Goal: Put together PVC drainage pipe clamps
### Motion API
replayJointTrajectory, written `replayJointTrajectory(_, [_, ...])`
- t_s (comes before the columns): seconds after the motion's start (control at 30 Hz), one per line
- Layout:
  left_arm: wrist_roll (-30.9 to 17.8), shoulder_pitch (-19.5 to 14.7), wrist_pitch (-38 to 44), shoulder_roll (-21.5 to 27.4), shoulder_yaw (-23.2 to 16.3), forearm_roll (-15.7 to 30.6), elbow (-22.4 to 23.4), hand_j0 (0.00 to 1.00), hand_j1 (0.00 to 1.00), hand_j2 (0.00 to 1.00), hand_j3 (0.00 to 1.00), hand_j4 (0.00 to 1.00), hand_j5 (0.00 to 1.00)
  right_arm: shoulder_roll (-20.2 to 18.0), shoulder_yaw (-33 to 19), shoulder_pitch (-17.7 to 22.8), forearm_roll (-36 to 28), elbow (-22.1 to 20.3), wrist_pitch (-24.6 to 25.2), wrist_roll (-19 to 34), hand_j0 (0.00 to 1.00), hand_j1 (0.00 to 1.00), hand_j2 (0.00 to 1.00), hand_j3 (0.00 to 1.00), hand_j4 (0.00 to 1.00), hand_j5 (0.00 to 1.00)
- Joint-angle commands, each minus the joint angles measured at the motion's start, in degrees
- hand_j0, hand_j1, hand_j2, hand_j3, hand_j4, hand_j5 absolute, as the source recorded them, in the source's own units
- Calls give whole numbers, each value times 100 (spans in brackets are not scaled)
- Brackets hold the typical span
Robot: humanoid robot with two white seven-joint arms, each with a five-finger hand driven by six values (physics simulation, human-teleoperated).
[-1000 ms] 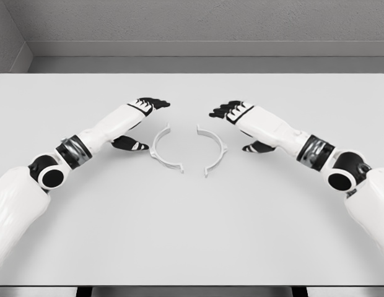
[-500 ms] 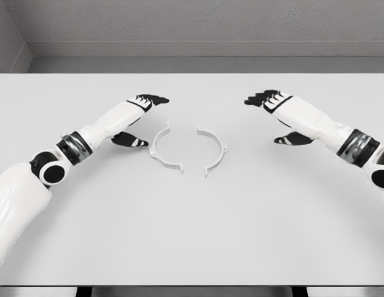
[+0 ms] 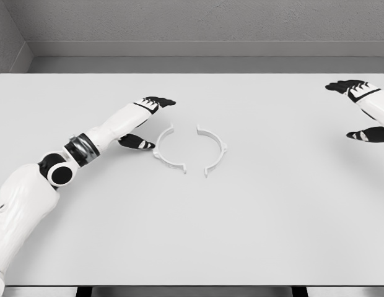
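Note:
Two white half-ring clamp pieces lie on the white table (image 3: 192, 235), facing each other with gaps between their ends. The left clamp half (image 3: 166, 151) curves open to the right, the right clamp half (image 3: 215, 150) open to the left. My left hand (image 3: 148, 120) hovers just left of the left half, fingers spread above and thumb low beside the piece, holding nothing. At the picture's right edge my right hand (image 3: 359, 109) is open, far from the right half.
The table's back edge is separated from a grey wall (image 3: 192, 25) by a strip of grey floor. The table's front edge runs along the bottom of the view.
My right hand has drawn away from the right clamp half to the far right edge. My left hand has crept slightly right, nearer the left half, which has shifted a little rightward.

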Motion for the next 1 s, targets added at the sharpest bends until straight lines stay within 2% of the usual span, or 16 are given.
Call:
replayJointTrajectory(0.0, [2, 9, 1, -37, -2, 37, -11, 100, 100, 100, 100, 100, 100, 2, -2, -9, -43, -5, 5, -7, 100, 100, 100, 100, 100, 100])
replayJointTrajectory(0.67, [2, 53, 1, -187, 7, -86, -72, 100, 100, 100, 100, 100, 100, -25, 7, -18, -34, 12, 5, 2, 100, 100, 100, 100, 100, 100])
replayJointTrajectory(0.97, [2, -53, 1, -169, 24, -78, 86, 100, 100, 100, 100, 100, 100, -25, 7, -18, -34, 12, 5, 2, 100, 100, 100, 100, 100, 100])
